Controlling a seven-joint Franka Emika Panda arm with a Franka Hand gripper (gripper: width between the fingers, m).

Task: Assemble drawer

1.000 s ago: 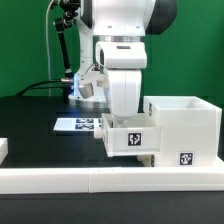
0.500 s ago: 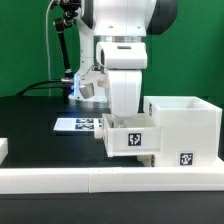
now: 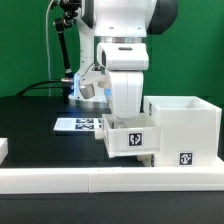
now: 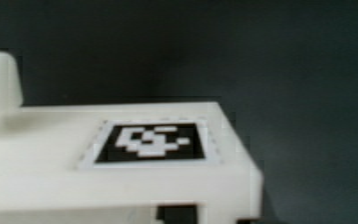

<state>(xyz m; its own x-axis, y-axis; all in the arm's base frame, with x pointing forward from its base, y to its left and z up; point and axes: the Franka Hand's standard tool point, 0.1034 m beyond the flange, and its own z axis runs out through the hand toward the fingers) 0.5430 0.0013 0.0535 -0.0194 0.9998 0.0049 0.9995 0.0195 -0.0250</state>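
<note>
The gripper [image 3: 128,118] sits low over the drawer assembly, its fingertips hidden behind the rim of the smaller white box. Whether the jaws are spread or pinched on that box cannot be told from either view; the wrist view shows no fingers at all, only a white surface and dark background.

Directly under the wrist housing stands the drawer box [image 3: 127,138], an open-topped white part with a marker tag on its front face. In the wrist view a tagged white surface fills the lower left of the frame, blurred. At 3 o'clock from the drawer box, touching it or nearly so, stands the larger drawer housing [image 3: 185,125], also open-topped and tagged low on its front. The drawer box appears partly entered into the housing, not fully seated.

At 9 o'clock from the drawer box, further back on the black table [image 3: 30,120], lies the marker board [image 3: 78,124]. A white rail [image 3: 110,178] runs across the foreground.

Hazards, as judged:
- If the drawer box is skewed against the housing, a push may jam it or shove the housing sideways.
- If grip is loose, the box may tilt and catch an edge.
- Downward force may press the box onto the table and stall the slide.
</note>
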